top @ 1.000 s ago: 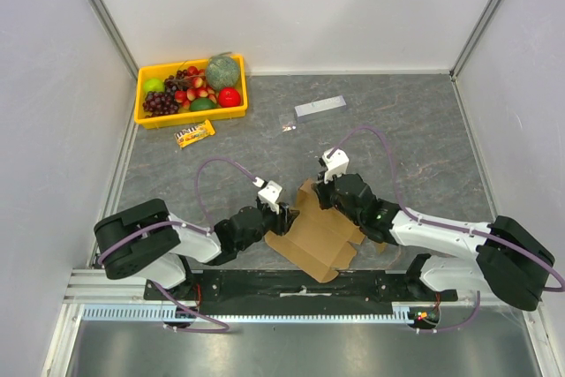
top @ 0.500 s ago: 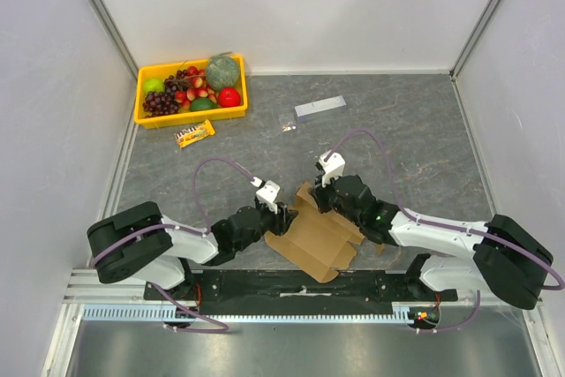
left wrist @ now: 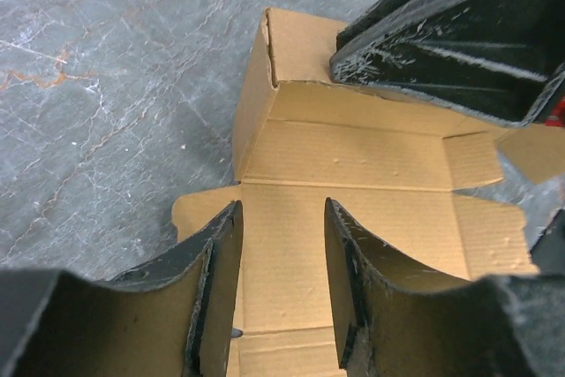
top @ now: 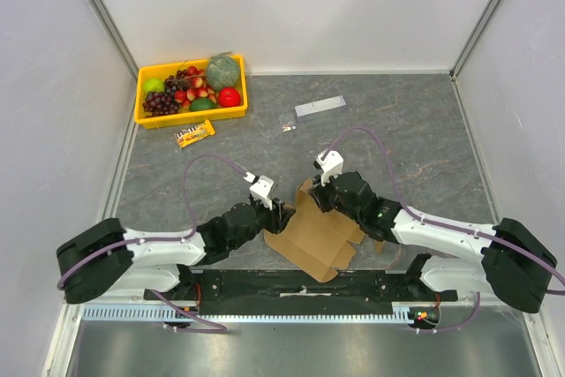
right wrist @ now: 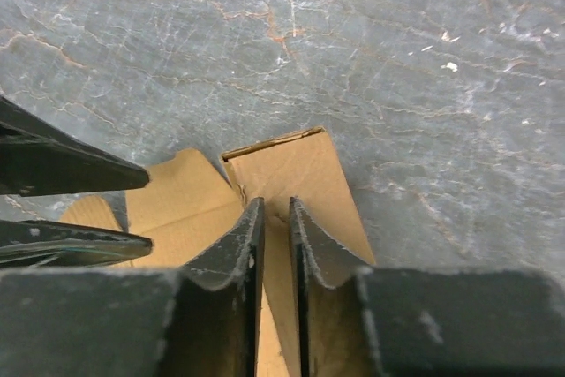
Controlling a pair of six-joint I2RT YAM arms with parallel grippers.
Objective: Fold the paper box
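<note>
The paper box [top: 313, 237] is a brown die-cut cardboard sheet lying near the table's front edge, with one flap raised at its far left corner. My right gripper [top: 314, 195] is shut on that raised flap; in the right wrist view its fingers [right wrist: 276, 211] pinch the cardboard's edge [right wrist: 296, 161]. My left gripper [top: 280, 215] is open at the sheet's left edge. In the left wrist view its fingers [left wrist: 282, 218] hover apart over the flat panel [left wrist: 353, 156], with nothing between them. The right gripper's black body [left wrist: 459, 33] shows at the upper right there.
A yellow tray [top: 146, 118] of fruit stands at the back left, with a candy bar [top: 195, 133] in front of it. A grey-white strip [top: 320, 107] and a small packet [top: 288, 124] lie at mid back. White walls enclose the table.
My left arm has stretched out lower and its gripper has risen a little. My right gripper has kept its hold on the flap, shifting slightly left.
</note>
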